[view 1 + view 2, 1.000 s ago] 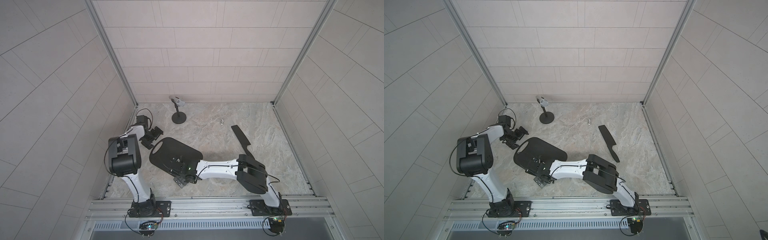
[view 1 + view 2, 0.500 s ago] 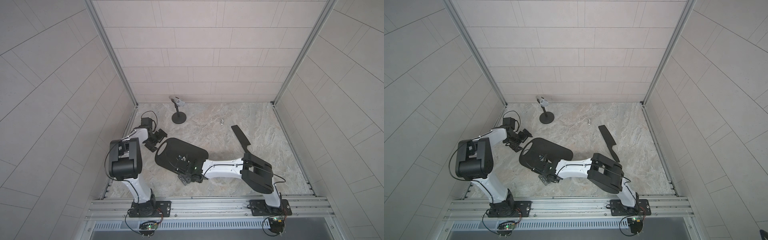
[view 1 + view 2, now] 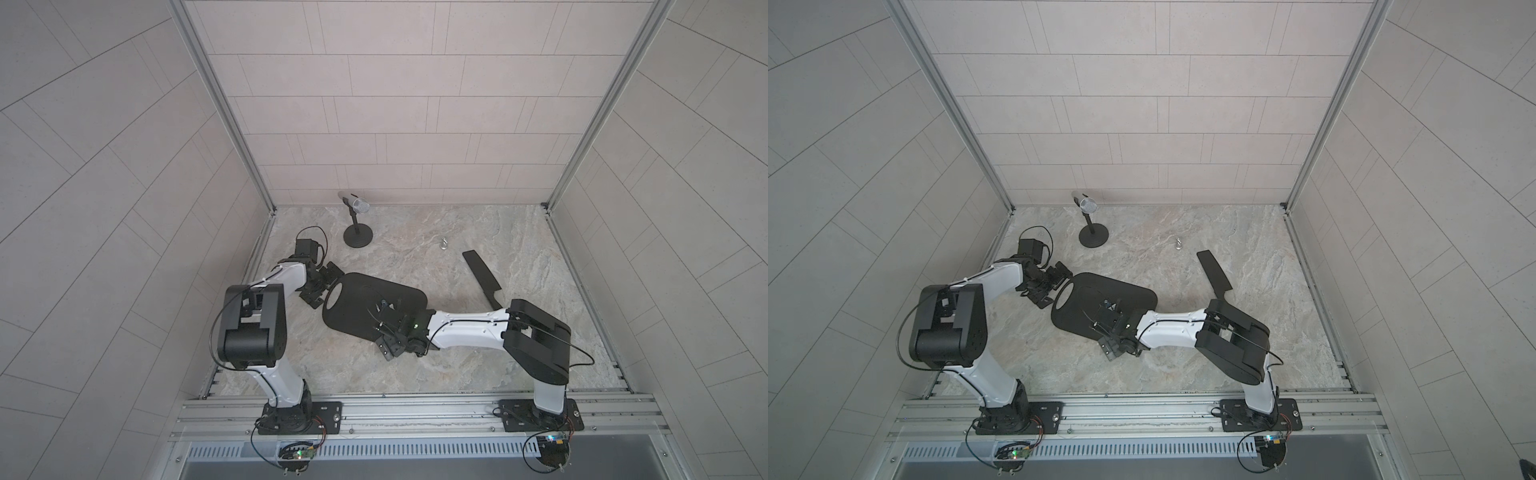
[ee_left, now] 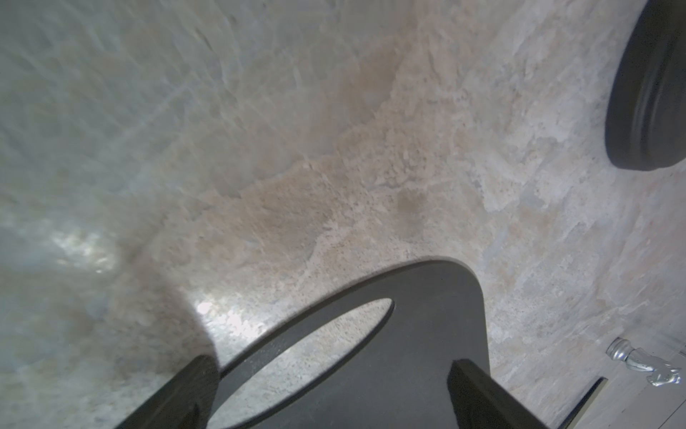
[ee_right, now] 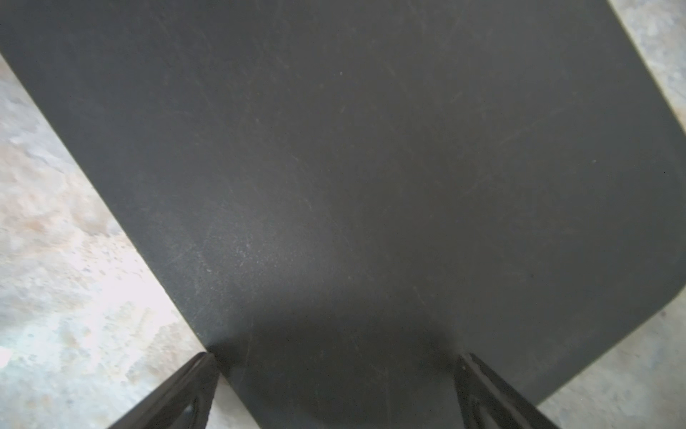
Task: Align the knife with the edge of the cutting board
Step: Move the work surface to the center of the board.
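Observation:
The black cutting board [image 3: 365, 305] lies flat on the stone table left of centre, its oval handle hole toward the left arm; both top views show it [image 3: 1096, 301]. The black knife [image 3: 482, 272] lies apart from it at the right, also in a top view [image 3: 1214, 272]. My left gripper [image 3: 326, 284] is open, its fingers [image 4: 185, 393] either side of the board's handle end [image 4: 427, 315]. My right gripper [image 3: 382, 332] is open and low over the board's near long edge. One finger [image 5: 178, 390] is off the board [image 5: 352, 167]; the other is over it.
A silver microphone [image 3: 357, 203] on a round black base [image 3: 358, 239] stands at the back left; the base [image 4: 649, 93] is near the left gripper. A small silver hook [image 3: 444, 243] lies between the microphone and the knife. Metal rails edge the table.
The board has shifted right and turned a little, with the right gripper moving right over it. The left gripper has moved right along with the board's handle end. The knife has not moved.

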You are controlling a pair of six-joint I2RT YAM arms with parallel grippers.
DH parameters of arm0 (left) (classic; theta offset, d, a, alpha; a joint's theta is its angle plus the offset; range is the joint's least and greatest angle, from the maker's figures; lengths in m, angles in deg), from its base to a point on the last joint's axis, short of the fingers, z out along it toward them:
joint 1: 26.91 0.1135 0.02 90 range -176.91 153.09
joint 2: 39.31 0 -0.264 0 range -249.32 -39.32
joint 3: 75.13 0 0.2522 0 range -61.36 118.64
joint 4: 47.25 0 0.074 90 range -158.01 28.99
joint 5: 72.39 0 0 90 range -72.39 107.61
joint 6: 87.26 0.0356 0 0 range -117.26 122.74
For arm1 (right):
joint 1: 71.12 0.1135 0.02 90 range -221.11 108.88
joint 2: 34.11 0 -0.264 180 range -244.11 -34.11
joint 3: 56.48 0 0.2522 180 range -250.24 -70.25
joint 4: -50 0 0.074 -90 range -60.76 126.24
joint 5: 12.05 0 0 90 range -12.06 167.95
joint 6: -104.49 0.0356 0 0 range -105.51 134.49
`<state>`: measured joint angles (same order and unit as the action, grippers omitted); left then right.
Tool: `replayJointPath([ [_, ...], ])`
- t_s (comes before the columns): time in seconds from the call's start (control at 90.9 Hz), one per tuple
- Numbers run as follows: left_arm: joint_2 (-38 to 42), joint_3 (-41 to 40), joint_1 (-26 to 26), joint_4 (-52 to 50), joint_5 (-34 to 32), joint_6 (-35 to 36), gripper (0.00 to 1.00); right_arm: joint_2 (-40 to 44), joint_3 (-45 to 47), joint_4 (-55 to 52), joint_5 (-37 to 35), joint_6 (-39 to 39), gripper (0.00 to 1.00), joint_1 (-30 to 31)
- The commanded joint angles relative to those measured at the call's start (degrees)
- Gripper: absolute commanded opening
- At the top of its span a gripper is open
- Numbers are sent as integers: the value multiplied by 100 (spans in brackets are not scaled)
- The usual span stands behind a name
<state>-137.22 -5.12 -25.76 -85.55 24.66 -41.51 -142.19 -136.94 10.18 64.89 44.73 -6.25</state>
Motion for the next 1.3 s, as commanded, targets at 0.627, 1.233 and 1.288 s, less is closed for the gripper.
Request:
replayJointPath([
  [0.627,-33,-668,-768,119,151,-407,100,1350,1569,162,1391,109,100,-895],
  [1.233,321,-1220,-1129,389,286,-664,100,2647,2813,1089,3062,861,100,-2432],
  [1.288,378,-1307,-1165,427,295,-687,100,2640,2886,1185,3127,937,100,-2558],
])
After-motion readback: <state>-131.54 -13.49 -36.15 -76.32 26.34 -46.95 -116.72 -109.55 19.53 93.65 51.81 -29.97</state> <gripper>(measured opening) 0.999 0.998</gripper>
